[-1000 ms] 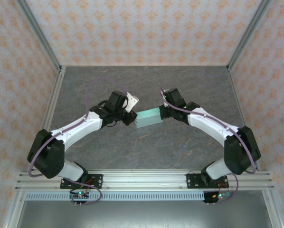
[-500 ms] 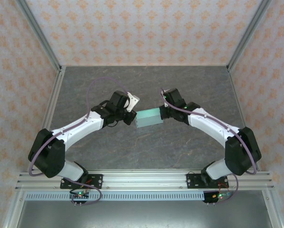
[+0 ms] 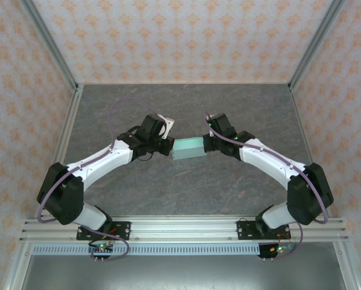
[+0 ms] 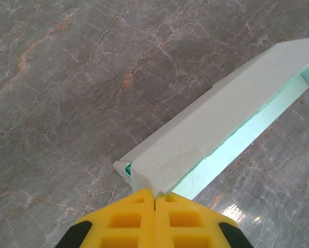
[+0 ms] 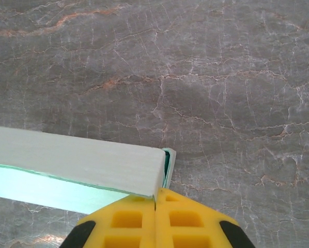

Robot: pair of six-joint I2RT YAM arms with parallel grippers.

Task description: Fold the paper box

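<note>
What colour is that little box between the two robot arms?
Pale mint green. The paper box shows its colour best in the top external view.

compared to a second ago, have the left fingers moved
Yes, slightly. In the top view the left fingers have turned a little, staying on the left end of the paper box.

The left claw (image 4: pixel 155 196), fingers together, grips a corner of the paper box (image 4: pixel 211 126).

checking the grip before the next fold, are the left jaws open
No, in the left wrist view the left jaws are shut together, pinching the near corner of the box.
</note>
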